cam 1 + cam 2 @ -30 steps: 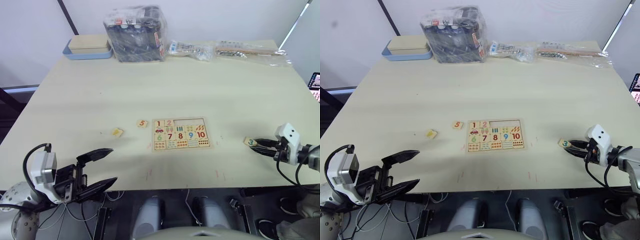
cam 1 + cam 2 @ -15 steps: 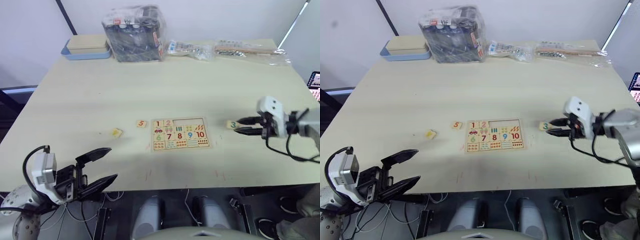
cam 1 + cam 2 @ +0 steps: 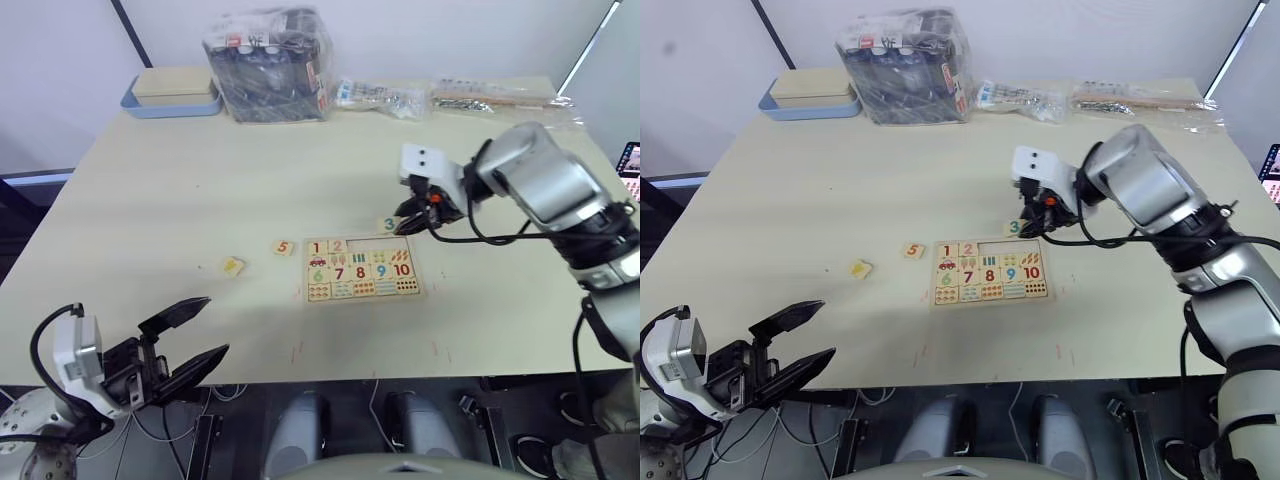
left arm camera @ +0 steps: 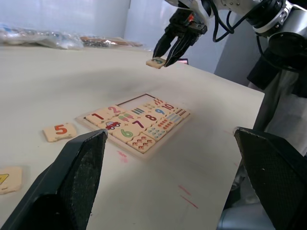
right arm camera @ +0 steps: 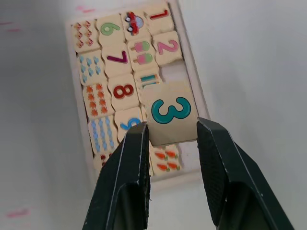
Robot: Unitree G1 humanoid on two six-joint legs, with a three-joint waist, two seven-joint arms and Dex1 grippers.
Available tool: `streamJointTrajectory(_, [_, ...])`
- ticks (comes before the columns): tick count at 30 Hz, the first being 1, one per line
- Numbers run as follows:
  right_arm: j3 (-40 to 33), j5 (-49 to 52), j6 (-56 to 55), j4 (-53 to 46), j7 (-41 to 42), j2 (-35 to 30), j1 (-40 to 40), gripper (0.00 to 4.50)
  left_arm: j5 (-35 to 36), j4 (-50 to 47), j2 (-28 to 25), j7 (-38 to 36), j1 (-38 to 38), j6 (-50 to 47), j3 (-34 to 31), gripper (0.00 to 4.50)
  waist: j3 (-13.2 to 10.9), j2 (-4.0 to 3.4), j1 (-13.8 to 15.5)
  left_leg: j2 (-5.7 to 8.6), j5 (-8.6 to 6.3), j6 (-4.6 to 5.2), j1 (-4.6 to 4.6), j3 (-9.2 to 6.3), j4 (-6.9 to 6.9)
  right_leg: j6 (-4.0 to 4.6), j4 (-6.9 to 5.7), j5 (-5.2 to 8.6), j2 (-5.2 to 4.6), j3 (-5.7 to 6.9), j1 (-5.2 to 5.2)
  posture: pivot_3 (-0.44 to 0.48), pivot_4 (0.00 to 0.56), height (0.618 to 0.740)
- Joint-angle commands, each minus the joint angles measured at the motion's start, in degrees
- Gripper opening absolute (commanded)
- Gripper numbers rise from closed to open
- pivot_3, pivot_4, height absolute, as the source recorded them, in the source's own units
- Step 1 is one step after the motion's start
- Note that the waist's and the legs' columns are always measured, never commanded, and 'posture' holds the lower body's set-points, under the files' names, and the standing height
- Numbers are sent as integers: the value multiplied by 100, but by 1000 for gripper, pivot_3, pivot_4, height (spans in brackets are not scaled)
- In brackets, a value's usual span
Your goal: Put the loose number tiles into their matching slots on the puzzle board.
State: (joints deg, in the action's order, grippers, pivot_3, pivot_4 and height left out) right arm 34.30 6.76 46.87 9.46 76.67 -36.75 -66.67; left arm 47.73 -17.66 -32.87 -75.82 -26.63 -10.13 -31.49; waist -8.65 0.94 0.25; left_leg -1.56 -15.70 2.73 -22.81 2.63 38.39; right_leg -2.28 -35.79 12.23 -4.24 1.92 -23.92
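Observation:
The puzzle board (image 3: pixel 362 268) lies flat at the table's middle, with tiles 1 and 2 seated in its top row and the slots (image 3: pixel 385 243) beside them bare. My right gripper (image 3: pixel 402 221) is shut on the tile with a teal 3 (image 5: pixel 169 111) and holds it in the air over the board's far edge. The tile with a 5 (image 3: pixel 285 246) lies just left of the board. A tile with a yellow digit (image 3: pixel 233 265) lies further left. Off the table's near left edge, my left gripper (image 3: pixel 215 326) stands open with nothing in it.
At the far edge stand a blue-rimmed tray (image 3: pixel 175 95), a plastic-wrapped dark box (image 3: pixel 270 65) and two clear bags (image 3: pixel 385 97) (image 3: pixel 495 100). A lit screen (image 3: pixel 630 165) shows past the table's right edge. Bare tabletop surrounds the board.
My right gripper has carried the 3 tile from the table's near right edge leftward and away, up to above the board's far edge. The left gripper has barely moved.

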Motion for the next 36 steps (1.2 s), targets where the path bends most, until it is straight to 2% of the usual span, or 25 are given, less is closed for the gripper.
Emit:
streamJointTrajectory(1, [211, -388, -561, 611, 94, 363, -396, 864, 129, -216, 27, 22, -106, 116, -184, 4500, 0, 0, -29, 0, 0, 0, 0, 1, 0, 0, -1, 0, 0, 0, 0, 0, 150, 740])
streamJointTrajectory(10, [500, -1210, -1680, 2625, -41, 1683, -876, 864, 140, -259, 141, 80, -270, 235, -251, 4500, 0, 0, -142, -1, 4, -6, 5, 4, -4, 1, -6, -2, 8, -1, 1, 0, 150, 740])
streamJointTrajectory(13, [476, -1402, -1893, 3048, -46, 1946, -905, 864, 137, -290, 184, 100, -309, 261, -250, 4500, 0, -1, -153, -2, 7, -11, 7, 5, -4, 1, -6, -2, 8, -2, 1, 0, 150, 740])
streamJointTrajectory(36, [151, -1993, -2265, 4115, -25, 2593, -895, 864, 116, -384, 302, 187, -446, 305, -200, 4500, -7, -12, -248, -1, 6, -11, 5, 1, -5, 1, -7, -2, 7, -1, 0, 0, 150, 740])
